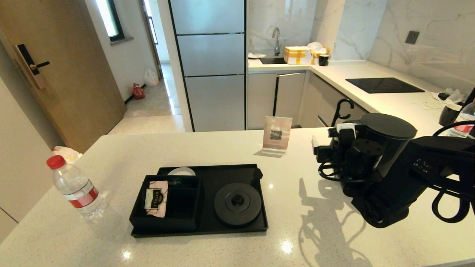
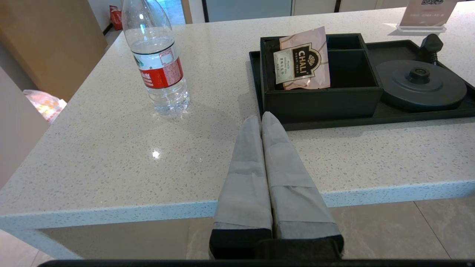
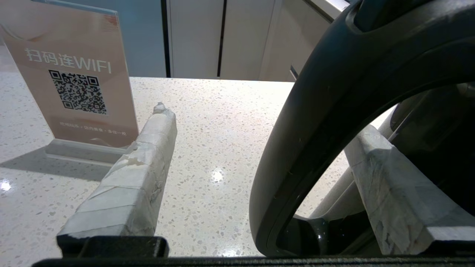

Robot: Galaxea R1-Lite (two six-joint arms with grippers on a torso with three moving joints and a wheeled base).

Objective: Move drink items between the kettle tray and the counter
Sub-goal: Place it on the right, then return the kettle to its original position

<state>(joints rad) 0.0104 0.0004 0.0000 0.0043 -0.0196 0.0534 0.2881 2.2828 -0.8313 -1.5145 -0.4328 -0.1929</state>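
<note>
The black kettle (image 1: 389,137) stands on the pale counter (image 1: 148,148) to the right of the kettle tray (image 1: 200,233). My right gripper (image 1: 331,142) is open; its taped fingers (image 3: 148,159) straddle the kettle's handle (image 3: 315,111) with a wide gap on one side. The tray's round base (image 1: 237,204) is bare. The water bottle (image 1: 76,189) with red cap stands on the counter left of the tray. In the left wrist view, my left gripper (image 2: 261,116) is shut and empty, hovering over the counter's front edge near the tray's corner (image 2: 259,122), with the bottle (image 2: 157,66) beyond.
A pink tea sachet (image 1: 156,196) lies in the tray's compartment box (image 1: 167,220). A WiFi sign (image 1: 277,133) stands behind the tray, close to the right fingers. A black mug (image 1: 447,113), another bottle (image 1: 465,118) and a cooktop (image 1: 384,85) are on the far right counter.
</note>
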